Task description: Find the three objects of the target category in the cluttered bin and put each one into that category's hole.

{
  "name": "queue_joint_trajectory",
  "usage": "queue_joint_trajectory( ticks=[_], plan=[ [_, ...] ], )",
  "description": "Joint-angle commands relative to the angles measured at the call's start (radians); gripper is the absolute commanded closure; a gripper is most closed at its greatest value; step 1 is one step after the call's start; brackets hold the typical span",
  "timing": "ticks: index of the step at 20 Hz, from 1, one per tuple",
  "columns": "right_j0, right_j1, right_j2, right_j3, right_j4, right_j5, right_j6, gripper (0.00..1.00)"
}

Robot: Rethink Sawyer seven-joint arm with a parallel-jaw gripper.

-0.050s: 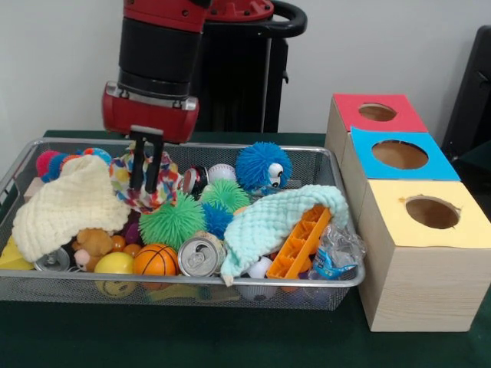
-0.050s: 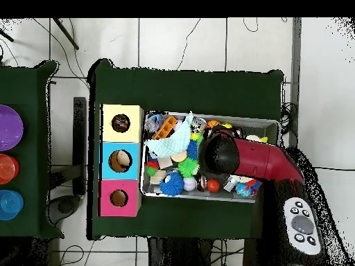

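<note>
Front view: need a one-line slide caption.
Sawyer gripper reaches into a cluttered mesh bin beside three boxes with red, blue and yellow holed tops.

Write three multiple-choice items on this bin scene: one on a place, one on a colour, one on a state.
1. Where does the orange ladder-like plastic piece lie?
A. In the mesh bin, leaning under the mint knitted cloth
B. On the red-topped box
C. On the green tablecloth

2. What colour tops the box nearest the camera in the front view?
A. Red
B. Yellow
C. Purple

3. How does the gripper stand?
A. Raised high above the boxes
B. Closed on the soda can
C. Lowered into the bin over the multicoloured cloth

Answers: 1 A, its upper end tucks under the cloth inside the bin. 2 B, the yellow top is frontmost, then blue, then red. 3 C, the fingers reach down onto that cloth.
</note>
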Motion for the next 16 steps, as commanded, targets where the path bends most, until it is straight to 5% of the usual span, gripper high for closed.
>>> queue_joint_trajectory(
  ticks=[1,16],
  plan=[
    [0.062,-0.048,-0.021,0.012,0.028,0.159,0.146,1.00],
    [0.150,-0.068,-0.086,0.150,0.137,0.040,0.303,1.00]
  ],
)
